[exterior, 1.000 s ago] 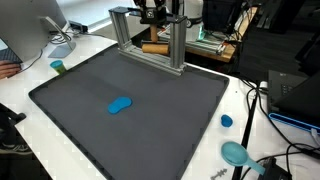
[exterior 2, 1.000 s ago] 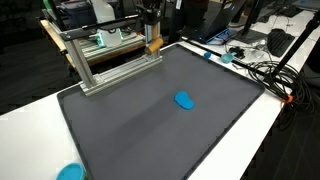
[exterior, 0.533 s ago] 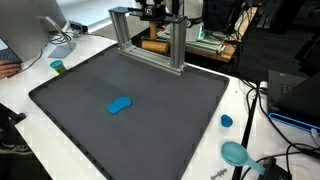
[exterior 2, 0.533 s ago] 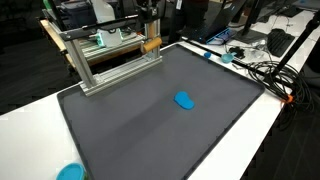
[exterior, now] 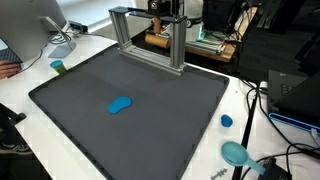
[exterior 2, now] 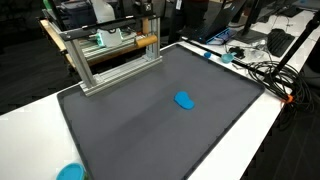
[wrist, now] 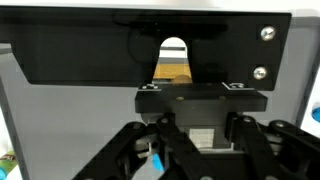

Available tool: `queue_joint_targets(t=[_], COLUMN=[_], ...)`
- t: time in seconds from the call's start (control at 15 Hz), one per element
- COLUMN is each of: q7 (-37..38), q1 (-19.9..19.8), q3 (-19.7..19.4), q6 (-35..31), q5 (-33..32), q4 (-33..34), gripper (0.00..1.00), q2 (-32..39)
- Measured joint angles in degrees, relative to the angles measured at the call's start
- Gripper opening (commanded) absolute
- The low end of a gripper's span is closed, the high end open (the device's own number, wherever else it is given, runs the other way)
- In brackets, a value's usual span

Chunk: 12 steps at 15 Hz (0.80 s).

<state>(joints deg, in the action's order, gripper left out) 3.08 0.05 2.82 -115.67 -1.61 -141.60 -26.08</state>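
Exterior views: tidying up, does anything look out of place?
Nothing spilled or damaged. The blue piece lies alone mid-mat, while the blue cap and bowl sit off it on the table. The gripper holds a wooden rod by the frame.

Rod (exterior 2: 147, 41) matt wood; frame (exterior 2: 120, 72) brushed metal; mat (exterior 2: 150, 110) matt grey

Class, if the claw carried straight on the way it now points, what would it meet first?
Probably the black plate with the rounded slot, straight ahead of the claw; depth is unclear.
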Motion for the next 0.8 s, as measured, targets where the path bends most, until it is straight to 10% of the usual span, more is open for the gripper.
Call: queue_joint_targets(t=[0.47, 0.53, 0.8], q7=[3.11, 2.55, -1.26], q1=[-0.16, -0.15, 0.04], q3=[0.43, 0.2, -0.97], q6=[3.47, 3.68, 3.99], q5=[-2.93, -2.91, -2.61], q4=[-2.69, -3.15, -4.23], gripper=[0.22, 0.72, 0.92], q2=[-1.69, -1.99, -3.29])
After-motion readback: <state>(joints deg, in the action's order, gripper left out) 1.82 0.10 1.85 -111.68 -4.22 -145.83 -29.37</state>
